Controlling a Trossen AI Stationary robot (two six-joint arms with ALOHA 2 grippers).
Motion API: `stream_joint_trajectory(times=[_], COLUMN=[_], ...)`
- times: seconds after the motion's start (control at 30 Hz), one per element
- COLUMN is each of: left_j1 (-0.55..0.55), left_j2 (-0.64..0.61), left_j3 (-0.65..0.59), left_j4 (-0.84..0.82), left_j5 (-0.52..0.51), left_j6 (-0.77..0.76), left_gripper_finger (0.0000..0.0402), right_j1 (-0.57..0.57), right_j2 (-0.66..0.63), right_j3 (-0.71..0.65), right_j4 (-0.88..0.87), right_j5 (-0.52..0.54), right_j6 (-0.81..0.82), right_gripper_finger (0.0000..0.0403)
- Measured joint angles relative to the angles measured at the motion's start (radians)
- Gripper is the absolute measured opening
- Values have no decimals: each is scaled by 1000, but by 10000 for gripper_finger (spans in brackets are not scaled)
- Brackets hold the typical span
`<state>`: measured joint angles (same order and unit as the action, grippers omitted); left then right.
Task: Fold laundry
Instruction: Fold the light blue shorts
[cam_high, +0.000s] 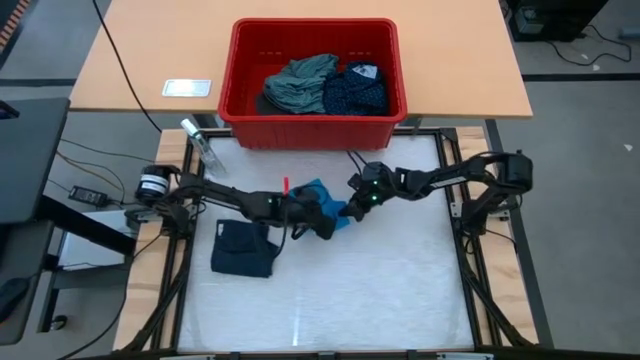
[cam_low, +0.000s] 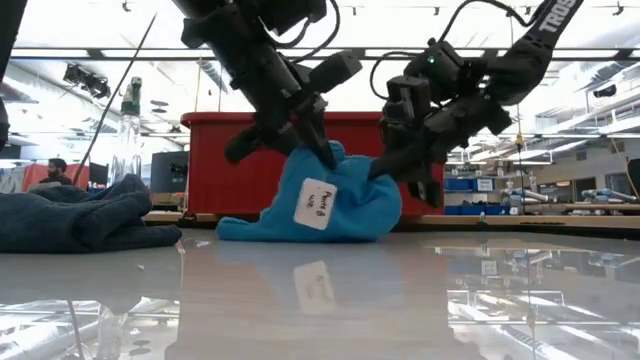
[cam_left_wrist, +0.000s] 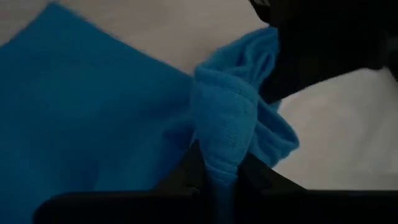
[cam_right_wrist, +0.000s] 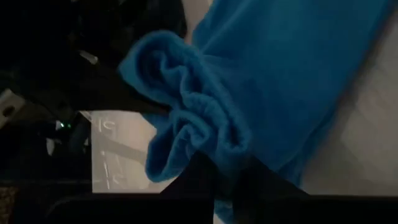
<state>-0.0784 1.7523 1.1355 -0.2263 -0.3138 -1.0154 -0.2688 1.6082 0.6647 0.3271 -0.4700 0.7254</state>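
Observation:
A bright blue small garment (cam_high: 318, 198) with a white label (cam_low: 314, 204) lies in the middle of the table, its top raised and its lower edge (cam_low: 300, 236) on the surface. My left gripper (cam_low: 322, 152) is shut on its upper left part. My right gripper (cam_low: 382, 168) is shut on its upper right part. A dark navy small garment (cam_high: 243, 248) lies folded to the left. A grey-green shirt (cam_high: 298, 82) and a navy dotted piece (cam_high: 355, 90) lie in the red bin. My left gripper pinches a bunched fold of the blue garment (cam_left_wrist: 219, 155) between its two fingers, several layers thick. It comes slanting down from the table's left side. The fold is raised and the cloth below it sags to the table. My right gripper pinches a gathered, crumpled fold of the blue garment (cam_right_wrist: 211, 140) between its two fingers. It comes slanting down from the table's right side. That part is raised off the table and the cloth hangs slack beside it.
The red bin (cam_high: 390, 118) stands at the table's far edge. A clear bottle-like object (cam_high: 200, 142) lies at the far left corner. A white card (cam_high: 188, 88) lies on the wooden desk beyond. The near half of the white table shows bare surface.

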Motion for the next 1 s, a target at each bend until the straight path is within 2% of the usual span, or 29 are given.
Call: stream_joint_trajectory(times=[0.17, 0.3, 0.37, 0.43, 0.5, 0.57, 0.6, 0.63, 0.67, 0.7, 0.73, 0.8, 0.87, 0.93, 1.0], left_j1=[1, 0, -20, -56, -102, -133, -139, -150, -153, -143, -120, -70, -27, -1, 0], left_j2=[79, 161, 169, 135, 64, -29, -62, -74, -72, -60, -45, -38, -57, -58, -66], left_j3=[0, 0, 4, 5, 3, 8, 11, 12, -3, -44, -89, -171, -237, -276, -278], left_j4=[249, 499, 512, 432, 363, 224, 103, -29, -144, -228, -241, -28, 183, 218, 209], left_j5=[128, 305, 360, 371, 321, 193, 62, -114, -286, -400, -409, -280, -135, -19, 6], left_j6=[81, 97, 59, 46, 60, 102, 130, 121, 58, -18, -65, -52, -6, 3, 15], left_gripper_finger=[40, 40, 40, 40, 40, 44, 47, 52, 57, 63, 70, 85, 98, 108, 113], right_j1=[12, 72, 135, 203, 248, 247, 218, 183, 157, 136, 117, 96, 97, 128, 156], right_j2=[-110, -220, -292, -353, -373, -346, -312, -271, -221, -156, -93, 20, 78, 107, 93], right_j3=[0, -26, -77, -141, -196, -214, -204, -193, -185, -187, -194, -172, -143, -138, -131], right_j4=[-263, -438, -449, -372, -171, 29, 67, 79, 90, 117, 160, 254, 342, 348, 341], right_j5=[21, 33, 23, 15, 11, 69, 104, 161, 228, 272, 274, 239, 202, 217, 249], right_j6=[-42, -64, -26, 53, 162, 195, 182, 156, 137, 135, 139, 165, 206, 231, 255], right_gripper_finger=[26, 26, 26, 26, 26, 26, 26, 26, 26, 26, 26, 26, 26, 26, 26])
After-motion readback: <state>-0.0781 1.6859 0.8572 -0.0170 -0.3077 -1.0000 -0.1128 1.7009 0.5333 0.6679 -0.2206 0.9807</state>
